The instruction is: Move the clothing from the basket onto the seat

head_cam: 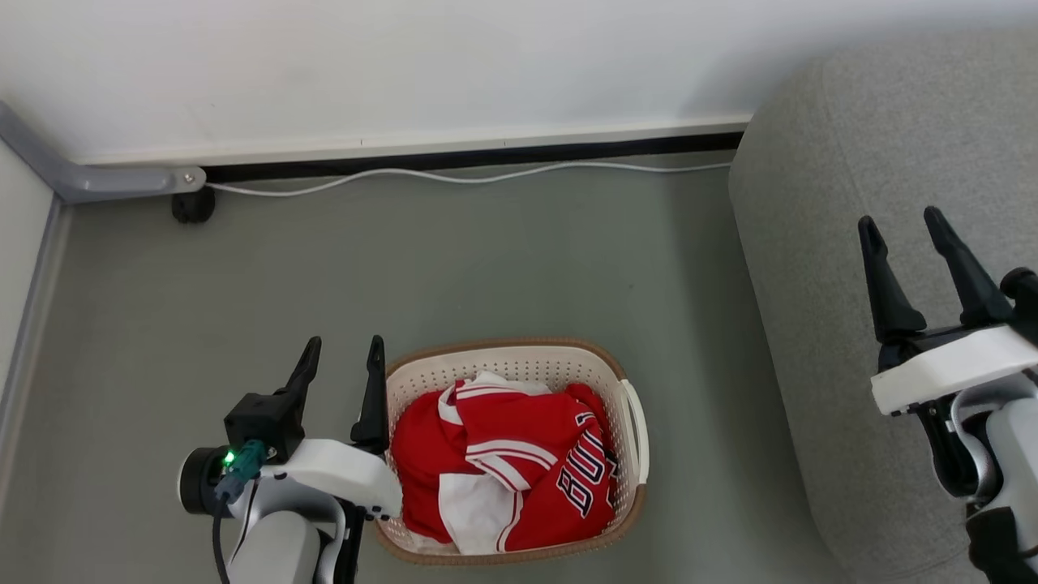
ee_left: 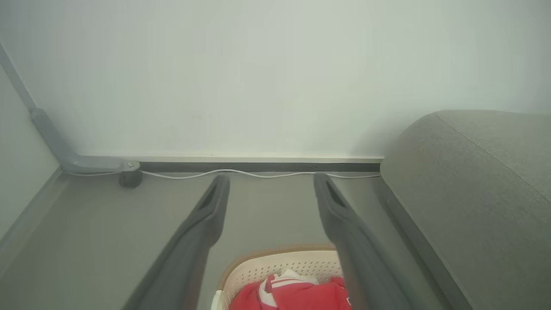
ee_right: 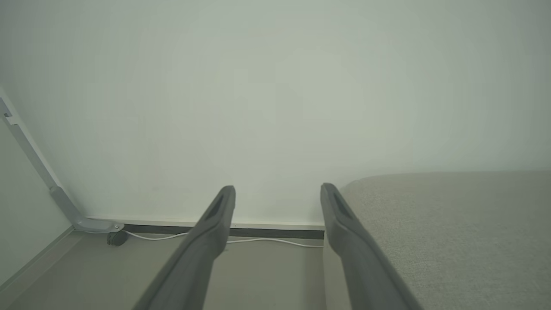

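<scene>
Both sets of jaws stand wide apart, empty. Head view: left gripper (head_cam: 345, 341) beside the basket (head_cam: 519, 369), which holds the red clothing (head_cam: 503, 454); right gripper (head_cam: 899, 215) over the grey seat (head_cam: 851, 122). Left wrist view: clothing below the jaws. Right wrist view: seat alongside. No garment is lifted yet; the next move likely calls for reaching down and pinching cloth.

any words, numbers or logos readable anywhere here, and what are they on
"BU": dark, white-edged lettering on the red jersey lying in the basket, turned sideways in the head view; the letters after it run into a fold and cannot be read for sure.
No other text can be read in any of the three views.
</scene>
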You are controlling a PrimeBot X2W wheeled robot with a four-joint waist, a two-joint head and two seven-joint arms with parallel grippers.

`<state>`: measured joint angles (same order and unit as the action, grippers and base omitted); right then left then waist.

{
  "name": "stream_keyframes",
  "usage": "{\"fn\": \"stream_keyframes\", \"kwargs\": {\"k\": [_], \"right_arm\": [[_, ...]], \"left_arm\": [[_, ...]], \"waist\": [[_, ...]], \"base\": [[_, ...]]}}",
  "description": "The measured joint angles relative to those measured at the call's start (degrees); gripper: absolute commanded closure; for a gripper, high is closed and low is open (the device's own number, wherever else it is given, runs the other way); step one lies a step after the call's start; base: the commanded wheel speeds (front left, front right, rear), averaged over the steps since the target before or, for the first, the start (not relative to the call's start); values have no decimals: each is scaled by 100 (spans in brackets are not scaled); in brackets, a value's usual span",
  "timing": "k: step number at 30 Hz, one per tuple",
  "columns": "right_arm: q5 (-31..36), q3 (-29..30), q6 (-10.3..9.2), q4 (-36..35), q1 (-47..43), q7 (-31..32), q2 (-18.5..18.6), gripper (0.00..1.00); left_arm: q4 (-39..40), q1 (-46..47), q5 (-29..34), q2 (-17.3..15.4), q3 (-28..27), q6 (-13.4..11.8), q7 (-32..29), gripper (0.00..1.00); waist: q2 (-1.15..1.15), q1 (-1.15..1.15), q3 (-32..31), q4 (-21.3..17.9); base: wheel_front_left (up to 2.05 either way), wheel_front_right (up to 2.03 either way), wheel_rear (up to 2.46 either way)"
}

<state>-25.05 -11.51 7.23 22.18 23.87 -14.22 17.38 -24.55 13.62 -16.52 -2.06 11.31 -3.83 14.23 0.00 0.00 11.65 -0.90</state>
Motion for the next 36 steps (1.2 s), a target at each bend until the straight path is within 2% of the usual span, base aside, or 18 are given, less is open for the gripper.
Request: {"fn": "stream_keyframes", "kwargs": {"k": [10, 18, 26, 36], "right_arm": [[-258, -67, 0, -762, 395, -1, 397, 0], [-402, -51, 1, -1230, 709, -5, 611, 0], [-526, 38, 1, -1603, 904, -10, 946, 0], [-628, 40, 1, -2037, 1251, -11, 1144, 0]], "left_arm": [[-25, 609, -499, -15, 822, -503, 1, 0], [-220, 1099, -915, -19, 1515, -739, 25, 0], [-414, 1852, -1448, -23, 2274, -839, 26, 0], [-1290, 2682, -2008, -29, 3087, -898, 42, 0]], "waist": [[0, 0, 1090, -57], [0, 0, 1930, -70], [0, 0, 2737, -40], [0, 0, 3546, -95]], "base": [[0, 0, 0], [0, 0, 0], [0, 0, 0], [0, 0, 0]]}}
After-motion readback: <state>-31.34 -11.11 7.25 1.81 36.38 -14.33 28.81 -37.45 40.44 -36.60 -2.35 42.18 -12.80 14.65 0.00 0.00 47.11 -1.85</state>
